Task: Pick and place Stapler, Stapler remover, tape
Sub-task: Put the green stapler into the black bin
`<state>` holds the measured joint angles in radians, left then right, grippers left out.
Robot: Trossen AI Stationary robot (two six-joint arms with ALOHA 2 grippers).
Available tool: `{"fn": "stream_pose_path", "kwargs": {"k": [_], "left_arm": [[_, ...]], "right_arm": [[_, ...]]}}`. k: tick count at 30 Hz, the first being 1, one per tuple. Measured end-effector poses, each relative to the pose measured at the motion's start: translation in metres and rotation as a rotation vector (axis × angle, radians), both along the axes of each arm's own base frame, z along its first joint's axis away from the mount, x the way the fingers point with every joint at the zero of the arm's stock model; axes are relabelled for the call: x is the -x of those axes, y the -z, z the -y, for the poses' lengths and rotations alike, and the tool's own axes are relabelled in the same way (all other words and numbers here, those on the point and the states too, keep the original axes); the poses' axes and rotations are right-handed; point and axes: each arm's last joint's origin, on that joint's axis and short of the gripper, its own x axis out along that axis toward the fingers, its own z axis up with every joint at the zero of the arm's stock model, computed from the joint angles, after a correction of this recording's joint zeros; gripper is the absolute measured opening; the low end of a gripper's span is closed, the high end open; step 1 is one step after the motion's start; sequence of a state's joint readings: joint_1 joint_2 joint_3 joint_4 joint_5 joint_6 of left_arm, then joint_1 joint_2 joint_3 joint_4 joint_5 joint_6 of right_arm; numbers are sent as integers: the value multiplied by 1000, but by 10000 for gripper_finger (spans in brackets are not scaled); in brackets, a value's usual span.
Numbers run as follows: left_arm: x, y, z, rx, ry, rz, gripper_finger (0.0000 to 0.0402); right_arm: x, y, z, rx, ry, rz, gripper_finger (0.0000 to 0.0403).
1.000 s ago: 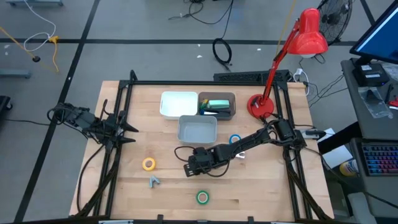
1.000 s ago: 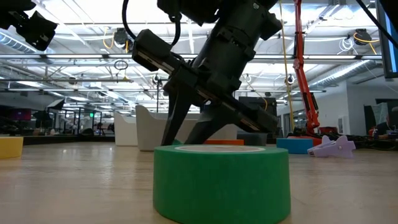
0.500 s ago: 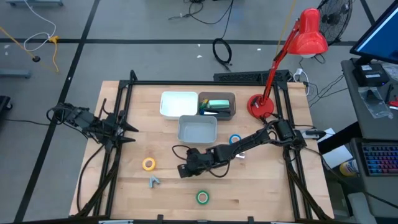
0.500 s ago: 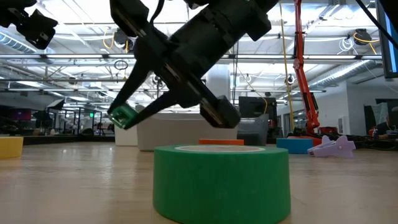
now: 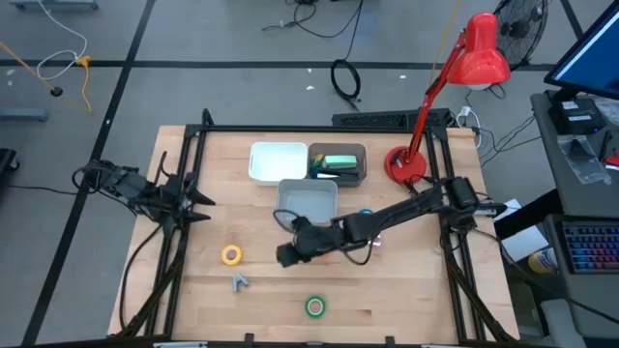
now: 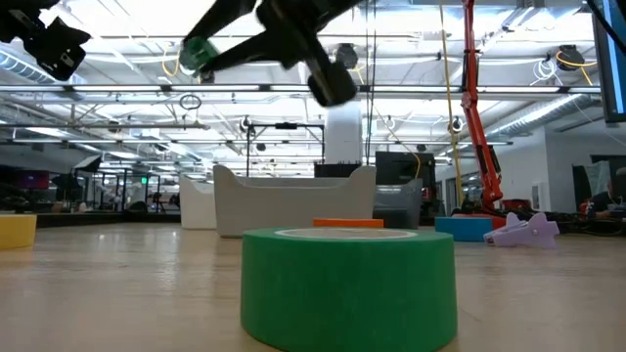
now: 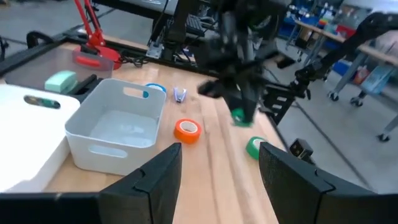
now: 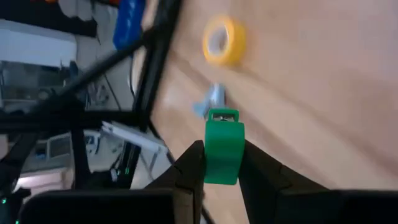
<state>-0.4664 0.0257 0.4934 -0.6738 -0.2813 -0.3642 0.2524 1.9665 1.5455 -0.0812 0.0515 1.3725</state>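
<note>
My right gripper (image 5: 287, 253) hangs above the middle of the table, shut on a small green stapler (image 8: 222, 146), which also shows high in the low view (image 6: 199, 49). A blue-grey stapler remover (image 5: 239, 281) lies on the table near the front left. Tape rolls lie flat on the wood: yellow (image 5: 231, 254), green (image 5: 315, 306), orange (image 7: 187, 129), and blue (image 5: 366, 215), which is partly hidden by the right arm. My left gripper (image 7: 217, 149) waits open at the table's left edge (image 5: 203, 199). My right gripper pinches the stapler's two flat sides (image 8: 214, 163) between its two fingers. The end with the metal part (image 8: 222, 115) sticks out past the fingertips. The fingers slant down toward the table's left. The stapler is lifted clear of the table.
A white tray (image 5: 279, 160), a grey-white bin (image 5: 308, 200) and a brown bin (image 5: 350, 177) with a mint-green thing inside stand at the back centre. A red desk lamp (image 5: 406, 164) stands at the back right. Bare wood lies around the yellow and green rolls.
My right gripper has risen from the table with the green stapler and tipped from pointing steeply down to nearer level. The stapler has come off the wood and now hangs well above it.
</note>
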Motion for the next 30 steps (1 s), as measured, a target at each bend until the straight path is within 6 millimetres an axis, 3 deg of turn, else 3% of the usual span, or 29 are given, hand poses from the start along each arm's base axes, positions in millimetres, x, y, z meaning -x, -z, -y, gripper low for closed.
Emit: {"fn": "stream_pose_path", "kwargs": {"k": [6, 15, 23, 30], "left_arm": [[-1, -8, 0, 64, -21, 69, 214], [-2, -12, -2, 33, -84, 124, 214], [-2, -12, -5, 55, -212, 128, 214], [-2, -12, -8, 57, -321, 135, 214]], "right_arm": [[11, -44, 38, 184, 47, 96, 66], [38, -81, 134, 474, 89, 48, 67], [65, -77, 207, 635, 78, -155, 68], [72, -54, 246, 690, 13, -290, 70]]}}
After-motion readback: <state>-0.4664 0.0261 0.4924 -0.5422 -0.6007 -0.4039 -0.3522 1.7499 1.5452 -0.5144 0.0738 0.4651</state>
